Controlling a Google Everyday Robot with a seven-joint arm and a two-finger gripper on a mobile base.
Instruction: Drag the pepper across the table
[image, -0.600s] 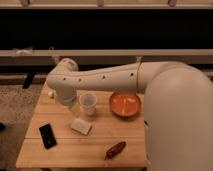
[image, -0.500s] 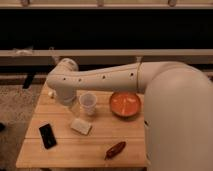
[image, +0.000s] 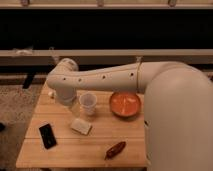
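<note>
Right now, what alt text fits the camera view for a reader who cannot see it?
The pepper lies near the table's front edge, apart from the gripper, which hangs at picture left over the far side, beside a cup. A bowl, a phone and a pale block also sit on it.

Views: one camera only, so there is no second view to overlap with.
Position: high up on the robot's own side of the desk (image: 60, 150), close behind the white arm (image: 175, 115), whose bulk fills the right foreground.
Direction: forward and steeply down across the desk, toward a dark back wall (image: 110, 30) crossed by a pale rail (image: 125, 56).
Nearness: middling; almost the whole desk top fits in, with its right edge hidden behind the arm.
Gripper: the gripper (image: 72, 104) appears left of centre, under the arm's far bend, above the desk's rear left part.
</note>
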